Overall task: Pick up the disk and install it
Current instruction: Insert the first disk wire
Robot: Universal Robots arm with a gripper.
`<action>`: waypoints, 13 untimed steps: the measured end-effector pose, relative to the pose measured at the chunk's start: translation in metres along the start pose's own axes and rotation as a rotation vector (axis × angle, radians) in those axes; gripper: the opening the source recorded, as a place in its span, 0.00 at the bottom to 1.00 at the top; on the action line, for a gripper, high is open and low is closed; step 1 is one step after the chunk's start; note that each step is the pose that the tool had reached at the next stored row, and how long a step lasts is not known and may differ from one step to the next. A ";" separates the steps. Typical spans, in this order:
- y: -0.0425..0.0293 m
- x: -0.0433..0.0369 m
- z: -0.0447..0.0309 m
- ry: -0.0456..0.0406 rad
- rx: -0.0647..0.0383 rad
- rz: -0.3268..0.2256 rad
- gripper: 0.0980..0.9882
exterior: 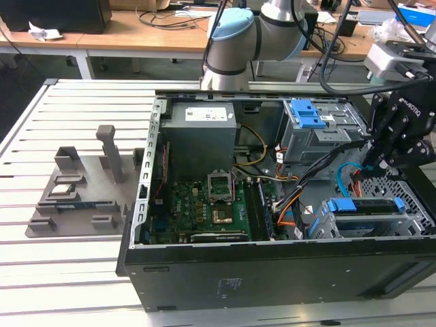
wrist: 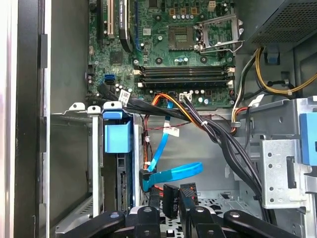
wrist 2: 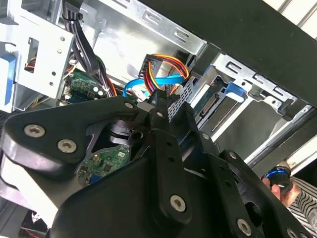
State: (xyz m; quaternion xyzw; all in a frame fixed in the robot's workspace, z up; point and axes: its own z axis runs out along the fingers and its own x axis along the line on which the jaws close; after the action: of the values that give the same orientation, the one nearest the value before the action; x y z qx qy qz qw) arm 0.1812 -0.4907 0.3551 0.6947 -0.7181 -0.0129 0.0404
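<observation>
- Disk [exterior: 361, 206]: you find it in the drive cage [exterior: 409, 221] at the corner of the case nearest the exterior view's right. Its blue frame shows along the cage's open side. In the first wrist view the disk [wrist: 121, 183] stands on edge between the cage walls [wrist: 94, 163], with the blue tab above it.
- Table [exterior: 68, 272]: you have a slatted metal top. The case lies on it, and a grey fixture [exterior: 75, 197] sits right beside the case, towards the exterior view's left.
- Case [exterior: 272, 272]: it lies on its side with the panel off, so you look straight into it.
- Arm [exterior: 235, 41]: it rises behind the case and reaches over to the exterior view's right.
- Motherboard [exterior: 197, 204]: it covers the case floor, with the open processor socket near its middle.
- Gripper [exterior: 373, 158]: it hangs inside the case just beside the cage, above the loose cables. In the second wrist view its tip [wrist 2: 157, 101] is right at a black connector [wrist 2: 173, 106] with coloured wires. The jaws stand part open.
- Blue cable [wrist: 173, 173]: a flat ribbon, it loops across the case floor next to the disk.
- Hand [wrist 2: 290, 191]: a person's hand shows outside the case.
</observation>
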 end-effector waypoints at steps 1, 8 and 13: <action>0.0002 0.0000 0.0001 -0.0002 0.000 0.000 0.22; 0.0008 0.0033 0.0003 0.0000 0.000 0.000 0.08; 0.0000 0.0217 0.0014 0.0057 0.000 0.001 0.08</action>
State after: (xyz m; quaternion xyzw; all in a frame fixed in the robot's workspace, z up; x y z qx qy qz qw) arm 0.1804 -0.5125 0.3546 0.6945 -0.7182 -0.0109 0.0424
